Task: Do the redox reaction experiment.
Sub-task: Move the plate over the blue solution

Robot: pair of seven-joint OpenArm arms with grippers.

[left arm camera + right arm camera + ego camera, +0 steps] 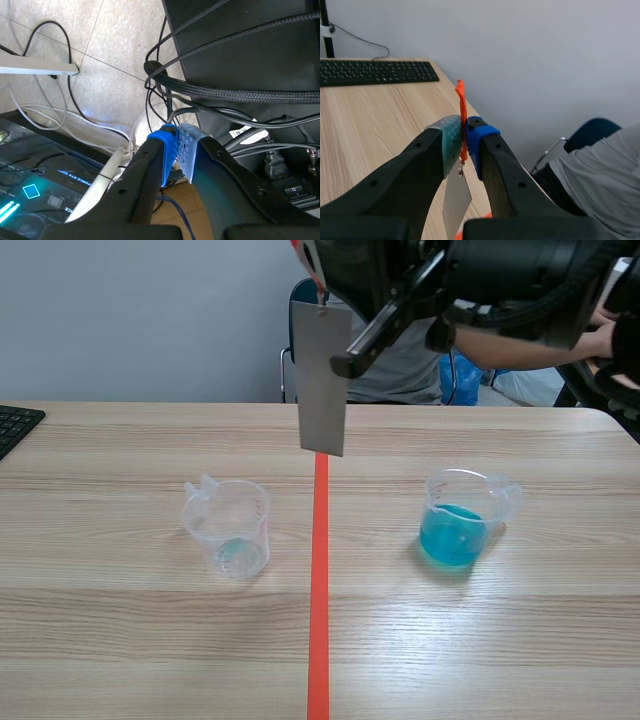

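Note:
A grey metal sheet (pixel 322 380) hangs upright above the table's far middle, over the orange-red tape line. It dangles from an orange-red strip (pixel 461 107) that my right gripper (pixel 464 132) is shut on; the sheet (pixel 456 197) shows below the fingers. A clear beaker (pixel 230 528) with a trace of pale liquid stands left of the line. A beaker of blue liquid (pixel 458 520) stands right of it. My left gripper (pixel 177 137) is shut on nothing and faces the floor and cables, off the table.
A black keyboard (pixel 15 425) lies at the table's far left edge. A person in a grey shirt (pixel 410 370) sits behind the table's far side, with a forearm (pixel 520 348) stretched to the right. A chair stands behind them.

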